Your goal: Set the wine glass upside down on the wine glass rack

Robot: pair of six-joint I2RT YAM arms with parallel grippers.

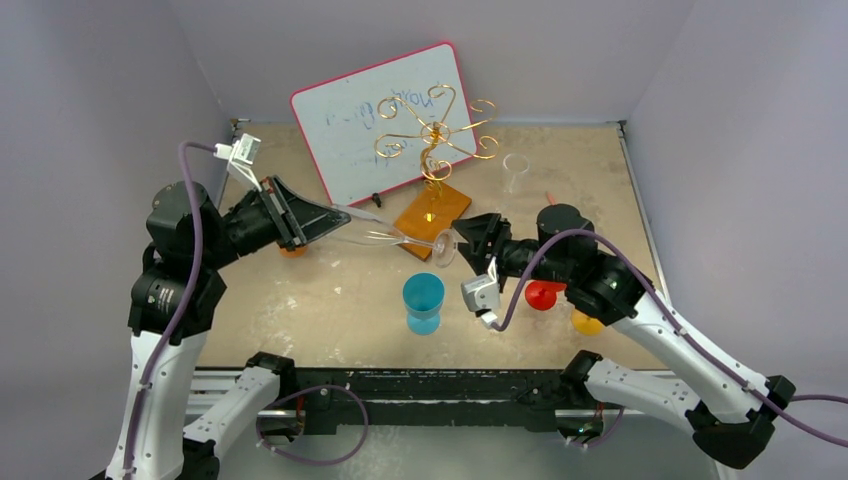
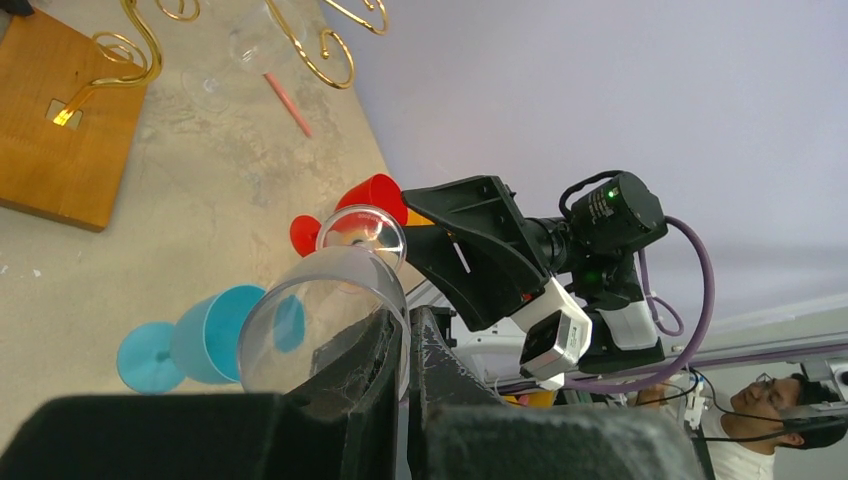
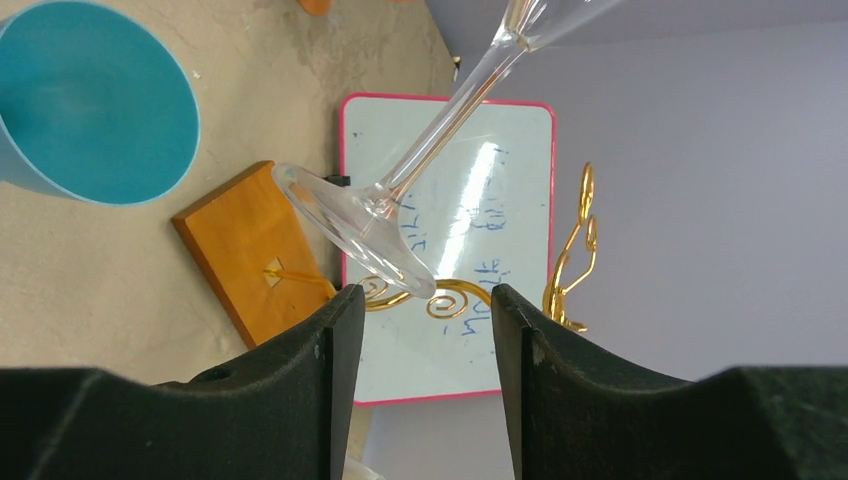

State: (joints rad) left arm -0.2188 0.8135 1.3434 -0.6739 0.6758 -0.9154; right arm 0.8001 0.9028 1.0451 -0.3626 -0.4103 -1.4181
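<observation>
Top view: left gripper (image 1: 338, 216) is clamped on the wine glass (image 1: 392, 238) at the bowl. The glass lies sideways in the air, just near-side of the wine glass rack (image 1: 434, 135) base, foot twd the right gripper (image 1: 468, 240), which is about half open.

Left wrist: fingers (image 2: 372, 350) pinch the bowl rim, which passes btwn them. That looks like a thin grip, so don't twist it.

Right wrist: the foot sits just ahead of the open fingers (image 3: 320, 370), left of ctr. You'd do best to ctr on the stem above the foot, close gently, and only then let the left release.
</observation>
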